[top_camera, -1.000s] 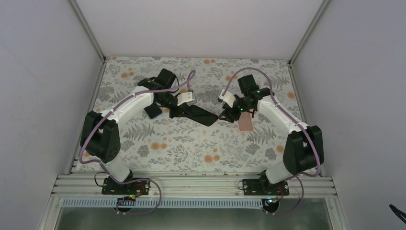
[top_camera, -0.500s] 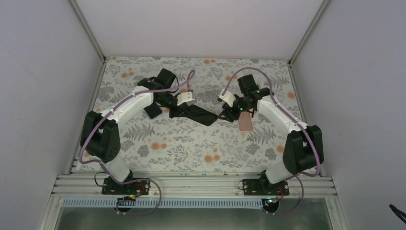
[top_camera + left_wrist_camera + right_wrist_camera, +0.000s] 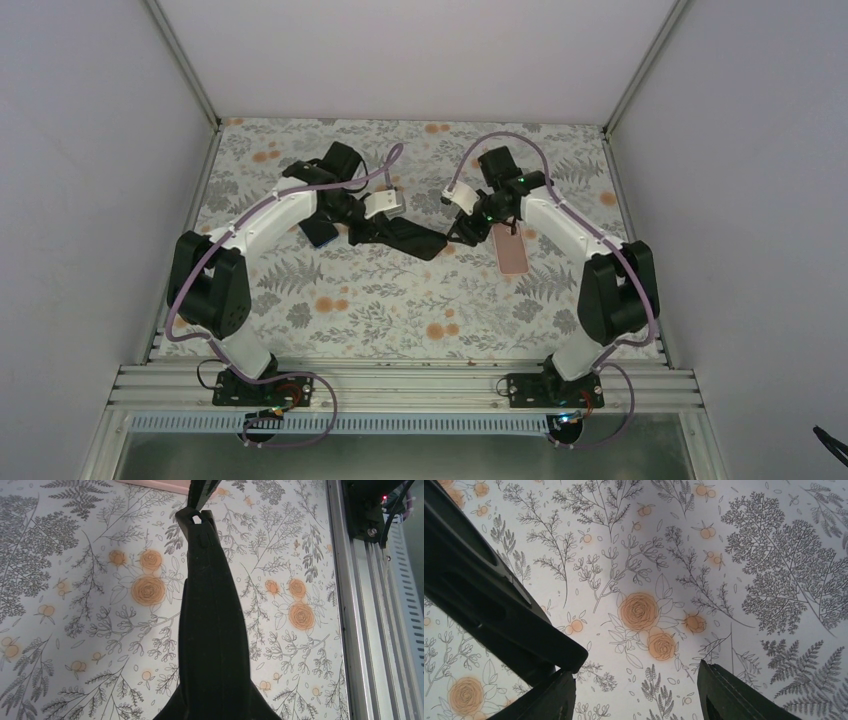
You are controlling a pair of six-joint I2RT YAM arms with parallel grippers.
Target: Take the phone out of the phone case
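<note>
— White panel walls point(image 3: 400, 50) close in a table point(image 3: 400, 310) spread with a pale cloth printed with grey ferns and orange flowers. A ribbed metal rail point(image 3: 400, 385) runs along the near edge, where both arm bases are bolted.

— How many things are on the cloth?

— Three flat things, one of each: a black phone case point(image 3: 408, 238), a pink slab point(image 3: 513, 256) and a dark blue object point(image 3: 320, 233). There are two arms, white with black joints.

— Where is the case?

— It is near the middle of the table, between the two grippers. The left gripper point(image 3: 365, 232) is pinched narrowly on its left end. The left wrist view shows the case lengthwise as a long dark shape, tapering away from the camera, with a small cutout at its far tip. Whether a phone sits inside cannot be told.

— And the other two?

— The pink slab lies flat just right of the right gripper point(image 3: 634, 685), beside that forearm. The dark blue object is partly hidden beneath the left forearm.

— How are the arms posed?

— Each rises from its base, bends at the table's side and slants inward, so the wrists almost meet. The right gripper's jaws stand apart at the case's right end. One finger point(image 3: 556, 695) is right at the case's corner, the other is well clear, and only cloth shows between them.
</note>
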